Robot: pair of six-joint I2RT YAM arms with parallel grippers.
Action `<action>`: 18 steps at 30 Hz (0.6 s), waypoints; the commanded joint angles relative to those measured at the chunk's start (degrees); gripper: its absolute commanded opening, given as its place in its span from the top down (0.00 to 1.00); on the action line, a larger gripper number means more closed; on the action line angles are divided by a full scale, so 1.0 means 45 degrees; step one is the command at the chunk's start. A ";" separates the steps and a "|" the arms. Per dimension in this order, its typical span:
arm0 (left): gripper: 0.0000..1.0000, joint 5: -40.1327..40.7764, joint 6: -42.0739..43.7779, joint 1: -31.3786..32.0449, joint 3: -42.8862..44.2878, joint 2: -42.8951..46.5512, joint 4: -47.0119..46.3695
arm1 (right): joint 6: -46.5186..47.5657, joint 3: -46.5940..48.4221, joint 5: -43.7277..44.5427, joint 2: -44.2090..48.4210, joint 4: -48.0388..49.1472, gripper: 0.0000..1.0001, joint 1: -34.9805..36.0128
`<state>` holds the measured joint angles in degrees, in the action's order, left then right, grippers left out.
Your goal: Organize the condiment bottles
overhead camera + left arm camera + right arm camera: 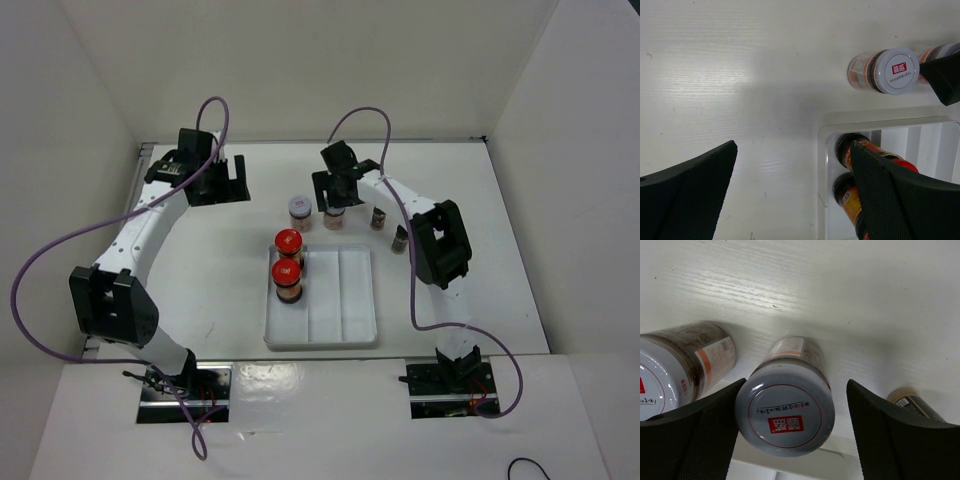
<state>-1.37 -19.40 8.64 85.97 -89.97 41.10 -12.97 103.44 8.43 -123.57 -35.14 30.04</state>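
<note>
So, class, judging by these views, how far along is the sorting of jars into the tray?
Done: two red-lidded jars stand in the left compartment of the tray. In hand: the right jaws stand open around one white-lidded jar, not yet gripping. Left: that jar, the second white-lidded jar and two dark jars, all on the table beyond the tray.

- Your right end effector (335,192) hangs over one white-lidded jar (334,218), just beyond the white tray (345,300).
- A second white-lidded jar (300,207) stands just left of it.
- Two red-lidded jars (288,241) stand upright in the tray's left compartment.
- Two dark jars (378,218) stand on the bench (200,290), right of that end effector.
- Your left end effector (222,182) sits well apart, far left.
</note>
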 commanded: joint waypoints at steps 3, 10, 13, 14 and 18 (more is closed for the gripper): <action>0.00 -0.0282 0.0268 -0.0105 -0.0101 -0.0162 -0.0384 | 0.0031 -0.0154 0.0471 -0.0001 0.0015 0.24 0.0101; 0.00 -0.0282 0.0268 -0.0105 -0.0219 -0.0162 -0.0384 | -0.0085 -0.0017 0.0607 -0.0119 -0.0141 0.65 0.0101; 0.00 -0.0282 0.0268 -0.0105 -0.0219 -0.0162 -0.0384 | -0.0202 0.0100 0.0997 0.0154 -0.0454 0.87 0.0101; 0.00 -0.0282 0.0268 -0.0105 -0.0219 -0.0162 -0.0384 | -0.0203 0.0100 0.1115 0.0290 -0.0454 0.90 0.0101; 0.00 -0.0282 0.0268 -0.0222 -0.0219 -0.0162 -0.0384 | -0.0319 0.0295 0.1116 0.1032 -0.0921 1.00 0.0101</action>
<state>-1.83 -19.40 8.38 85.06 -90.30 40.77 -13.82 103.35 10.63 -123.44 -35.86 30.13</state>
